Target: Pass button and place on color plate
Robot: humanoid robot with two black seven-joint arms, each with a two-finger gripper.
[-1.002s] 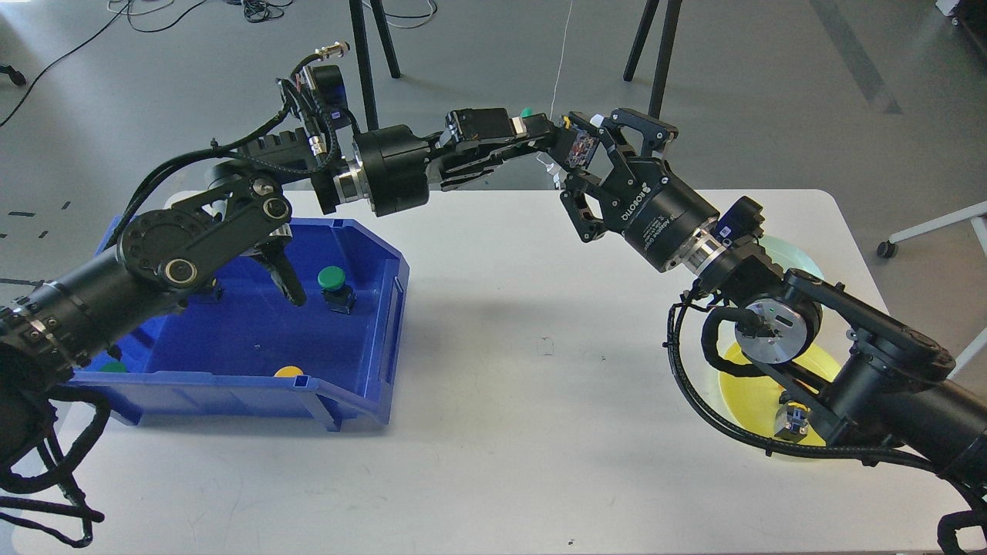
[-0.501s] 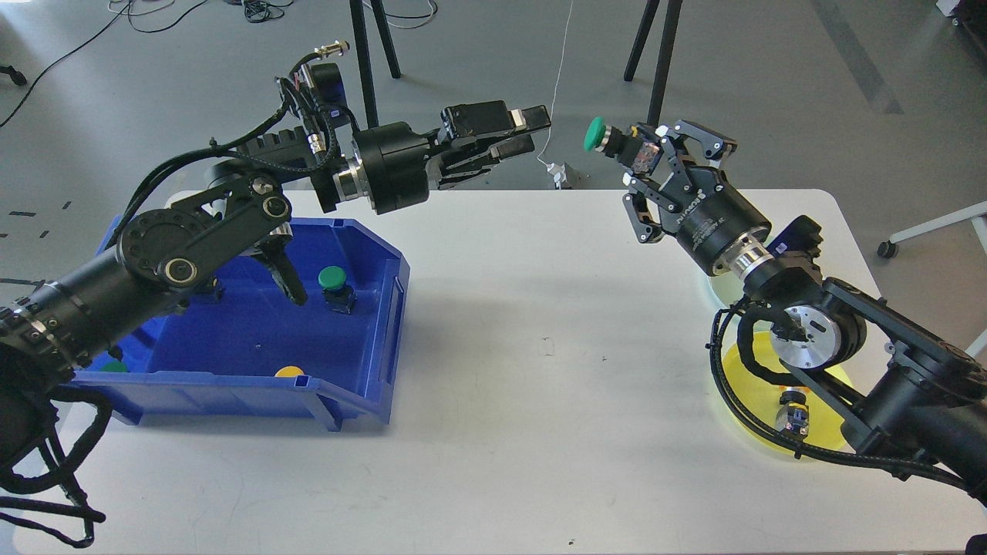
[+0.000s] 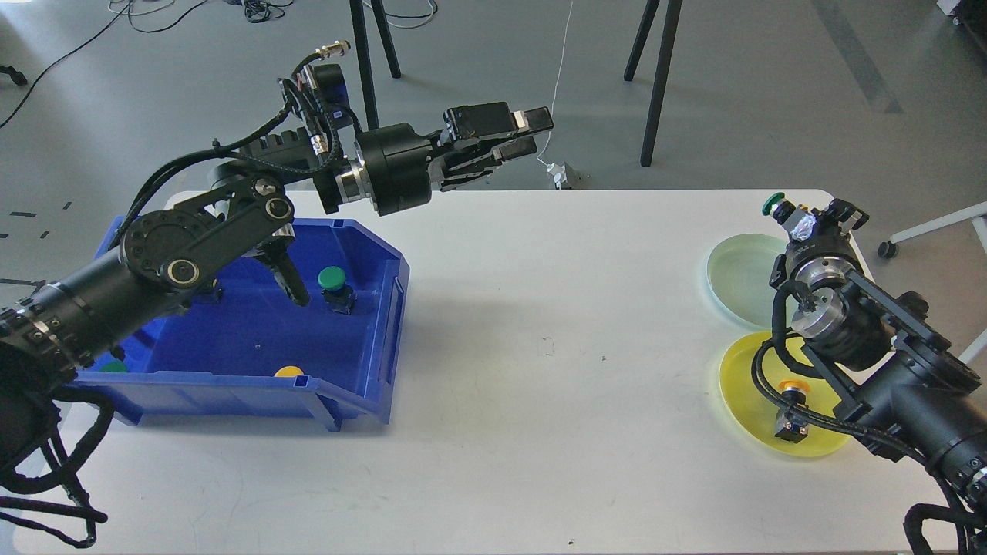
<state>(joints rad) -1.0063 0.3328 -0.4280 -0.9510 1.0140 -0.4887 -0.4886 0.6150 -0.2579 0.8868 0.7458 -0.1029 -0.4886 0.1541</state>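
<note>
Green-capped push button (image 3: 774,205), small, with a black and metal body: you have it pinched in your right claw (image 3: 794,219), held at the far right of the white worktop (image 3: 540,401), above the far rim of the pale green round plate (image 3: 742,279). The claw is seen nearly end-on, yet the button sits plainly at its tip, so read it as clenched on the button.

Step in hand, by my judgement: the pass looks finished, and placing is what remains. The next move calls for you to lower the button onto the pale green plate, matching its cap, and to let go only once it rests inside the rim.

Left claw (image 3: 532,131): raised over the far edge of the worktop, well apart from the right one, fingers slightly parted and holding nothing.

Other items, for your record:
- Yellow round plate (image 3: 748,385), just nearer than the green one, bearing an orange-capped button (image 3: 792,401) (part hidden by your right arm's cables).
- Blue plastic bin (image 3: 254,339) at the left, holding a green-capped button on a dark base (image 3: 335,287), plus a yellow cap (image 3: 289,371) and another green cap (image 3: 113,367) near its front wall.

Obstruction: your own right forearm overhangs the right side of both plates, so the drop spot may be partly hidden from you as you lower.
</note>
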